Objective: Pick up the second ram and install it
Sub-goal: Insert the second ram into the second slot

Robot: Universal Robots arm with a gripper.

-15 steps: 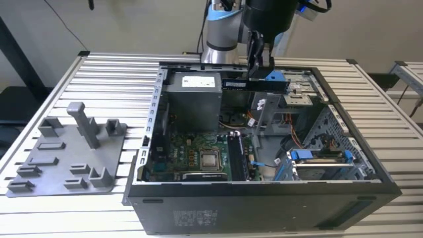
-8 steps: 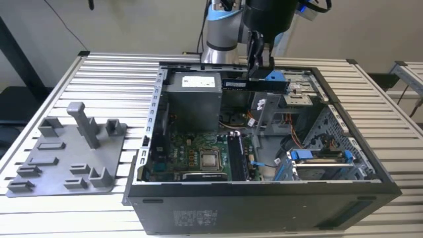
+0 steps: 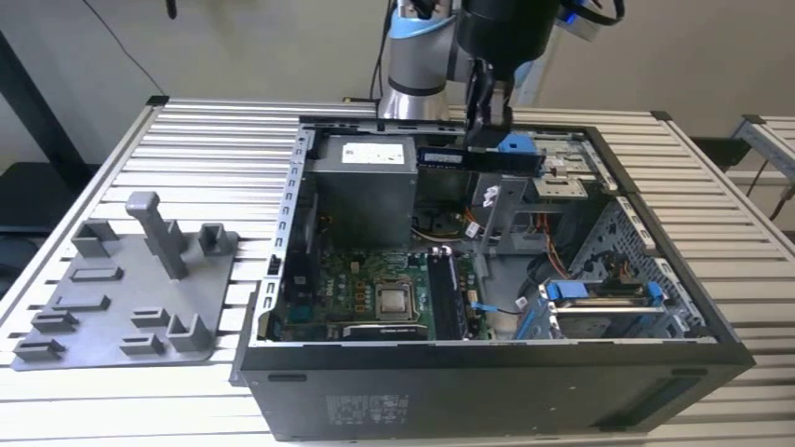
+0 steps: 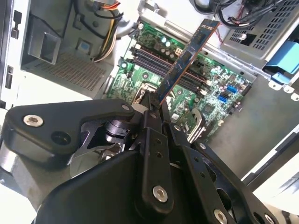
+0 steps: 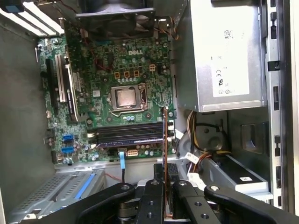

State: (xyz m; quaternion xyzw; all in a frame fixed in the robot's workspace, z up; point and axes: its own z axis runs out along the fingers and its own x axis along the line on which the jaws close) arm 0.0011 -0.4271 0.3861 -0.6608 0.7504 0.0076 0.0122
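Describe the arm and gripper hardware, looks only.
The arm is a silver-grey tube with light blue joint caps. A black cable loops near its wrist. In the second wrist view the gripper is matte black, with rounded linkage bars carrying silver screw heads and two narrow flat fingers with bolt holes.

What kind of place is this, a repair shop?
Probably a robotics lab or test bench rather than a shop: an open computer case sits on a slatted metal table, a grey fixture plate lies beside it, and the gripper holds the second ram above the motherboard.
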